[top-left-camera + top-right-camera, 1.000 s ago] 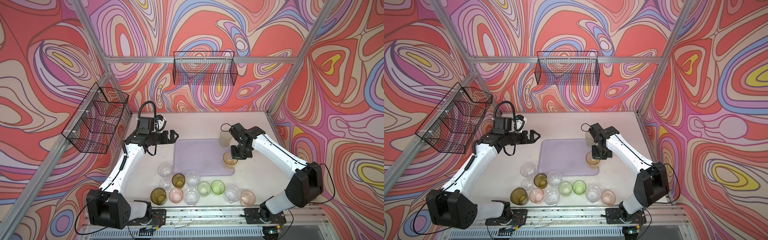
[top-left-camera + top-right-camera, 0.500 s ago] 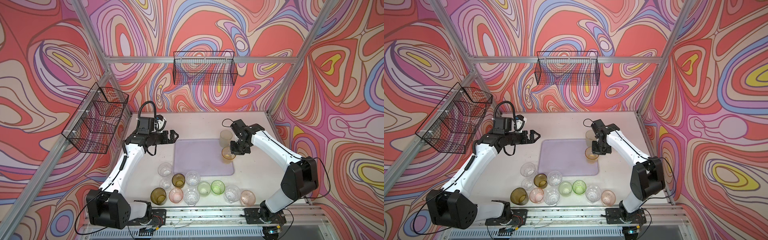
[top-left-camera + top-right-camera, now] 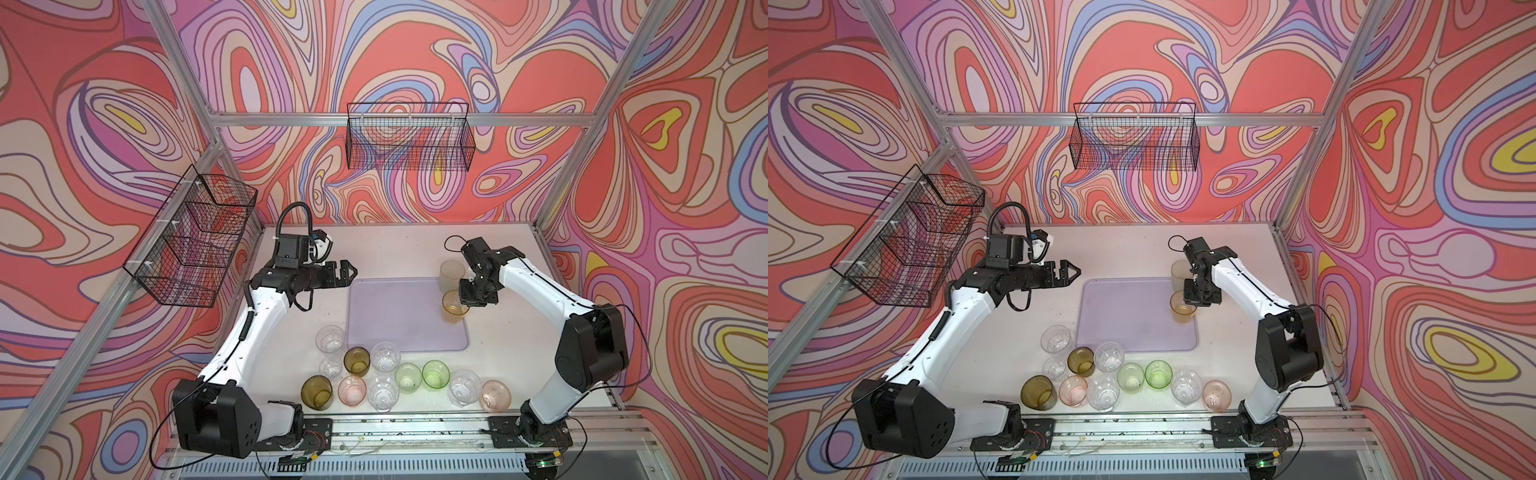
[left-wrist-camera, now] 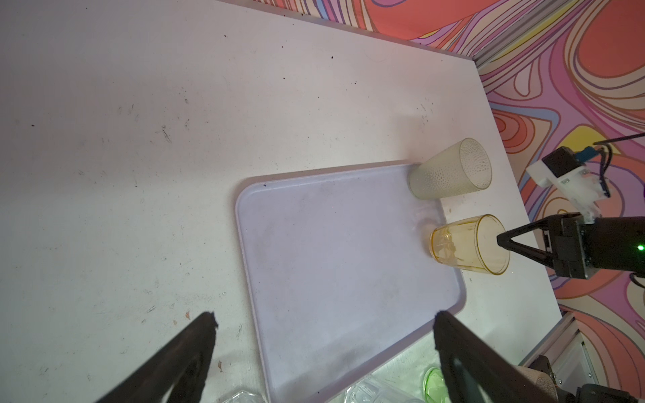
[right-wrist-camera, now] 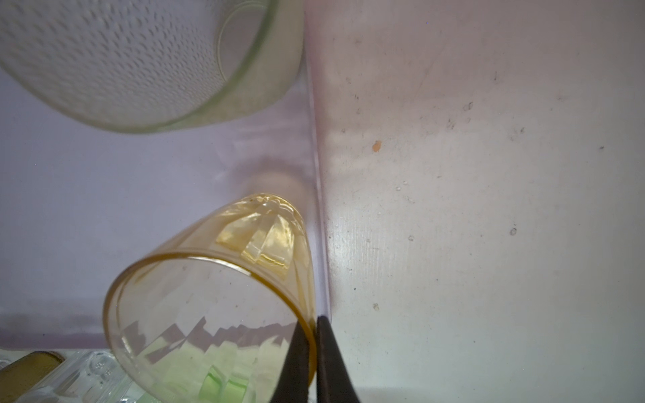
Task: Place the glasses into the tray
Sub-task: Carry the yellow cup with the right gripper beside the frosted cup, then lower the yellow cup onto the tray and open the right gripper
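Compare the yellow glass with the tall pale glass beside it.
The yellow glass is clear amber with faceted walls; the tall pale glass is frosted and dimpled. The yellow glass is shorter than the tall pale glass. The right gripper pinches the yellow glass's rim; the tall pale glass is untouched. Both are upright, mouths up, at the tray's right edge.

No words, numbers, brand names or signs can be read here: none on the tray (image 3: 399,320), the yellow glass (image 3: 454,308), the other glasses (image 3: 356,360) or the wire baskets (image 3: 409,141)
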Robot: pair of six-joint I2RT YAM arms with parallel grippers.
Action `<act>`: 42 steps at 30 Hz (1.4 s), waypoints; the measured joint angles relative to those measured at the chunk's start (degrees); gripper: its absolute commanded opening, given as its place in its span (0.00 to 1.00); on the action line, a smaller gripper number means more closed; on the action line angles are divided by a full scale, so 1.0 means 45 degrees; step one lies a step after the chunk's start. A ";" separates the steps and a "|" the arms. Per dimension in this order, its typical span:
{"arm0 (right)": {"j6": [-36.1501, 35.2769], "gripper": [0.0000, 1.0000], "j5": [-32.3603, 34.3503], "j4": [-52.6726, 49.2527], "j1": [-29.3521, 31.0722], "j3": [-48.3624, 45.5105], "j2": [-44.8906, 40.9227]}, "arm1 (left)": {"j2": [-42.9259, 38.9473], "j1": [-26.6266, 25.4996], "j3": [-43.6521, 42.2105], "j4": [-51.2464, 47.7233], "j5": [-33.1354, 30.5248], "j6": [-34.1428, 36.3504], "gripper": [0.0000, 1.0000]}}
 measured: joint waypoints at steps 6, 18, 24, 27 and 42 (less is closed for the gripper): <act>-0.0102 0.00 0.0000 0.0117 -0.0160 0.0165 0.0471 | 0.0000 0.0000 0.0000 0.0000 0.0000 0.0000 1.00; -0.0277 0.00 0.0000 0.0384 -0.0403 0.0350 0.0699 | 0.0000 0.0000 0.0000 0.0000 0.0010 0.0000 1.00; -0.0287 0.01 -0.0049 0.0559 -0.0515 0.0573 0.1059 | 0.0000 0.0000 0.0000 0.0000 0.0044 0.0000 1.00; -0.0311 0.02 -0.0068 0.0612 -0.0559 0.0709 0.1171 | 0.0000 0.0000 0.0000 0.0000 0.0044 0.0000 1.00; -0.0389 0.16 -0.0049 0.0583 -0.0573 0.0831 0.1263 | 0.0000 0.0000 0.0000 0.0000 0.0044 0.0000 1.00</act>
